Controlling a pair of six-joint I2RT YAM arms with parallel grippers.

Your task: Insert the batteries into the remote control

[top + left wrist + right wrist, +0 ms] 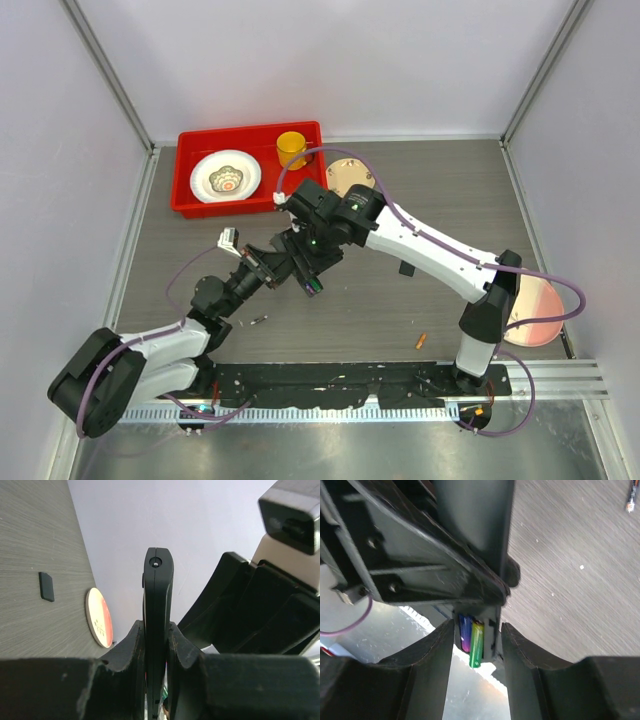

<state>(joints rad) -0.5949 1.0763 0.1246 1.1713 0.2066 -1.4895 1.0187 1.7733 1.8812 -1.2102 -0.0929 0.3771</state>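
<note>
My left pincer (156,632) is clenched on the remote (158,590), which stands edge-on between its fingers. Just to the right, my right pincer (477,627) meets the remote's end. Its fingers flank the open bay, where a purple battery (464,631) and a green battery (476,647) lie side by side. I cannot tell whether those fingers squeeze the remote or only bracket it. Further right, the cover (406,268) and an orange battery (421,341) lie on the tabletop (440,190), apart from both pincers.
</note>
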